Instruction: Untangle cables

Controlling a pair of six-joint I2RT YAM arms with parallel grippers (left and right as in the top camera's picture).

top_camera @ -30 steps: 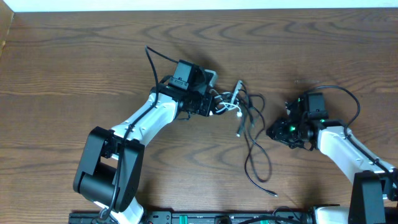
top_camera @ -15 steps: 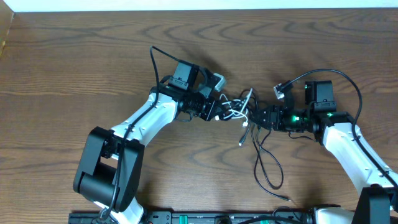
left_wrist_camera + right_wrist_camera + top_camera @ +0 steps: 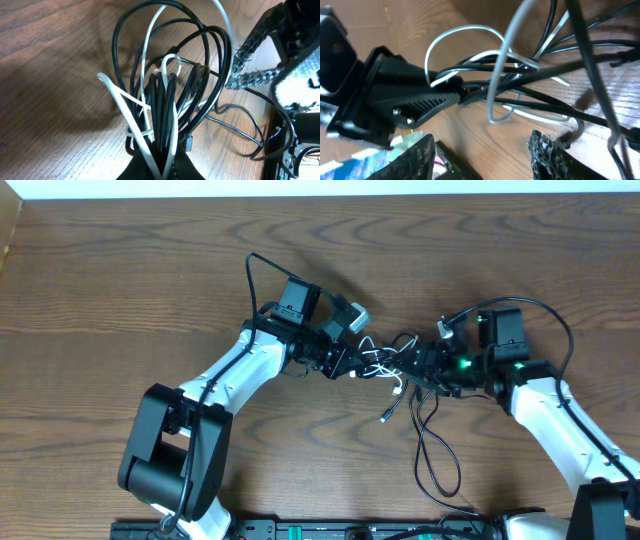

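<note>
Roughly mid-table, a little right of centre: a tangle of black cable (image 3: 432, 450) and white cable (image 3: 383, 366), strung between the two arms. Left gripper (image 3: 156, 166) is clamped on a bunch of black and white strands together, and loops fan out from it. Right gripper (image 3: 482, 150) fingers are spread wide; strands cross above the gap, probably untouched, though the view is poor. The black tail loops over the table (image 3: 120, 270) toward the near edge.

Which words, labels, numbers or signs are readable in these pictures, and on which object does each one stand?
None can be read.
The cables and the table show no text.
A coloured patch low in the right wrist view is too blurred to read.
</note>
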